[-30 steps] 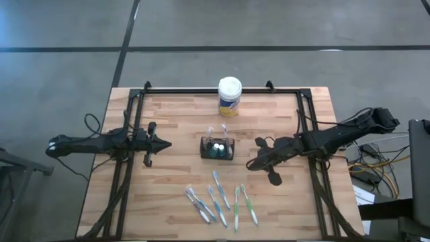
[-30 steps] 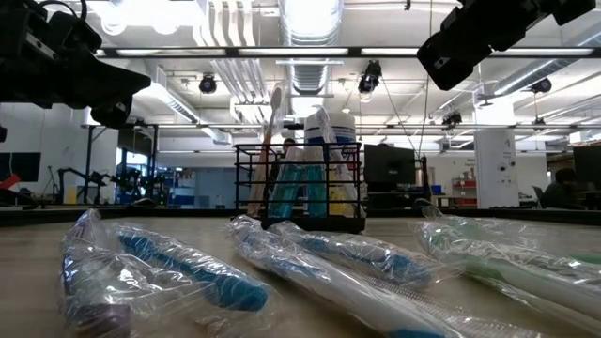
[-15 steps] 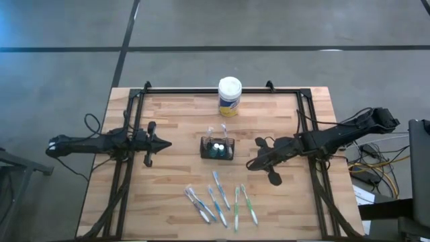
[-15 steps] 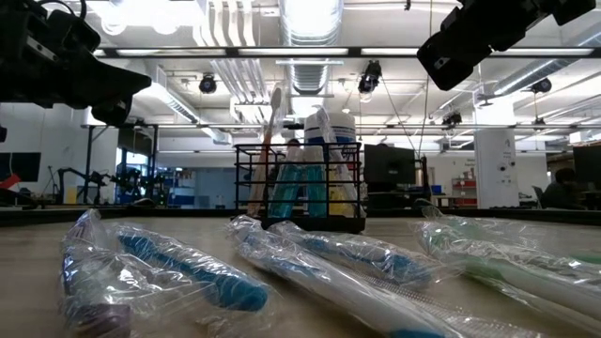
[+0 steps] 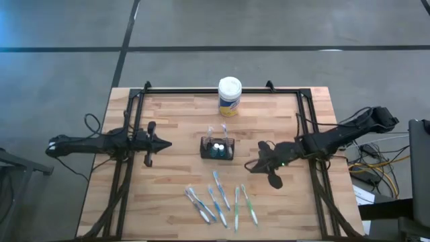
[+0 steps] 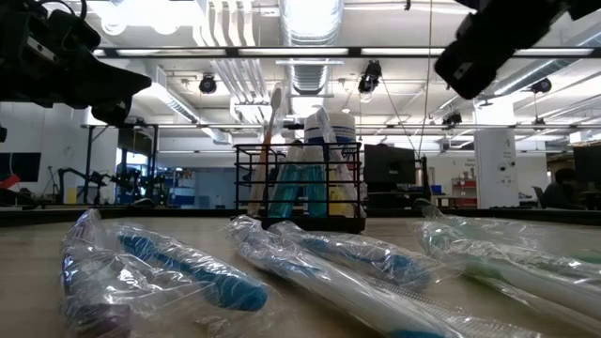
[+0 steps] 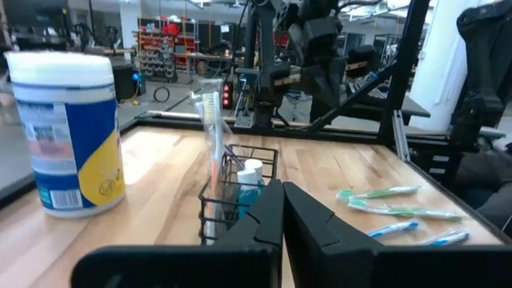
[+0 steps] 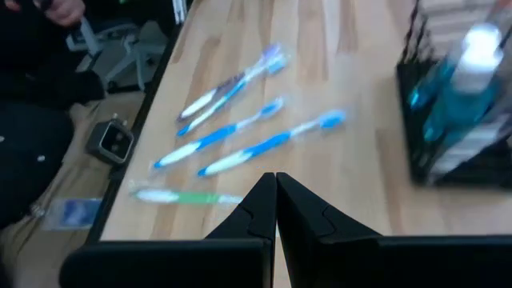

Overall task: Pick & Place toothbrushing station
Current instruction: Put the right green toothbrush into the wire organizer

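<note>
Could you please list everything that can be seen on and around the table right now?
Wire caddy: one, black, table centre, holding two wrapped toothbrushes and small white-capped blue tubes.
Wrapped toothbrushes: about six, blue, green and white, lying on the near part of the table in front of the caddy.
Canister: one, white lid and yellow label, at the far edge behind the caddy.
Table: one, light wood with a black frame.
Cables: a bundle, on the floor past the table's right side.
Left hand: one, dark, shut, left of the caddy and apart from it.
Right hand: one, dark, shut, right of the caddy, holding nothing.
</note>
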### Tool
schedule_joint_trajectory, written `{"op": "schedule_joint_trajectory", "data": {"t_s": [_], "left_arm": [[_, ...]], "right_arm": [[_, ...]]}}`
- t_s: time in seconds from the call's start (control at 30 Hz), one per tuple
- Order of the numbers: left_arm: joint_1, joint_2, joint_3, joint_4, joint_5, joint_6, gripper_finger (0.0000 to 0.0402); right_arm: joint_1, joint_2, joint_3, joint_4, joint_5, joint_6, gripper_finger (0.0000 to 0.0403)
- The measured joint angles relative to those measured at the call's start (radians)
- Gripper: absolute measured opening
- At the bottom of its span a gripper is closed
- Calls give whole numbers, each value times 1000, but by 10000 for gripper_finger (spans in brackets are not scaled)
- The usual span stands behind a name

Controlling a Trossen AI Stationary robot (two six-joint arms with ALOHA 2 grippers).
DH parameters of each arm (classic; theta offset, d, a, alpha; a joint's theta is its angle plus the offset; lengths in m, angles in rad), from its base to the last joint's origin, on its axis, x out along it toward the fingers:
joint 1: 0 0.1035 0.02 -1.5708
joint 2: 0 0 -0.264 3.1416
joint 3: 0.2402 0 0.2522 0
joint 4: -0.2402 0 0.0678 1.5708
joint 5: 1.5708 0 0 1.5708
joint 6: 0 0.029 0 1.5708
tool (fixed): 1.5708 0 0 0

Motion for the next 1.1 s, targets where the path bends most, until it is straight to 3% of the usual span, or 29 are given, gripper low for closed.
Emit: {"op": "schedule_joint_trajectory", "data": {"t_s": [0.33,0.6,0.77,0.93,1.0,1.1], "left_arm": [[0,0,36,7,0,26,8],[0,0,37,-1,1,21,11],[0,0,38,-13,6,18,12],[0,1,38,-28,13,2,12],[0,2,38,-37,18,1,12],[0,2,38,-45,29,0,12]], "right_arm": [[179,22,0,-63,145,230,8],[272,145,0,-17,269,456,14],[303,267,52,-9,258,556,53],[326,426,193,-36,161,548,114],[330,490,287,-123,148,563,139],[328,593,465,-397,158,637,172]]}}
